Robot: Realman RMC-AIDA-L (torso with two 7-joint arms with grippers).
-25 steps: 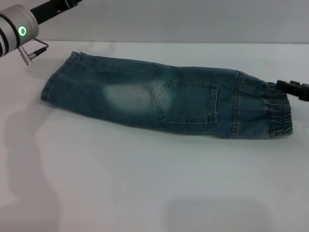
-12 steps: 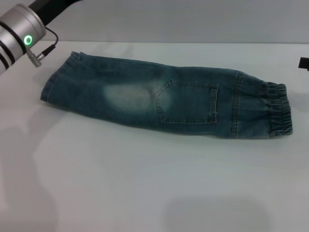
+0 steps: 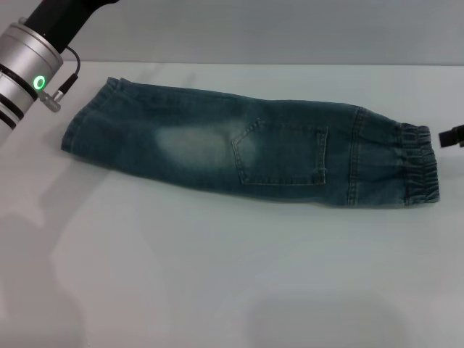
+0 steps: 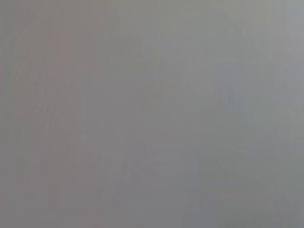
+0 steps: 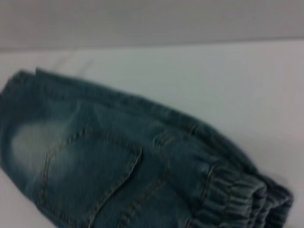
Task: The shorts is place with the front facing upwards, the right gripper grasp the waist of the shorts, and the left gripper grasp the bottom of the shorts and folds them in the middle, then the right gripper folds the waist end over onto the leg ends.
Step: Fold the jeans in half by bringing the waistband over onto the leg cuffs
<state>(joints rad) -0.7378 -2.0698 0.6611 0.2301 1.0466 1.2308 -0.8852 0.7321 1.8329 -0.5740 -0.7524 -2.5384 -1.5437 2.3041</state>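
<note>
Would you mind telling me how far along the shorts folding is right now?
Done: the shorts lie folded lengthwise. In hand: nothing; the right gripper sits beside the waist, the left gripper off view beyond the leg ends. Left: folding waist onto leg ends.

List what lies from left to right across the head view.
Left arm's silver cylinder with green ring light → flat leg hems → pale faded patch → stitched pocket → elastic waistband → right gripper at the picture's edge.
</note>
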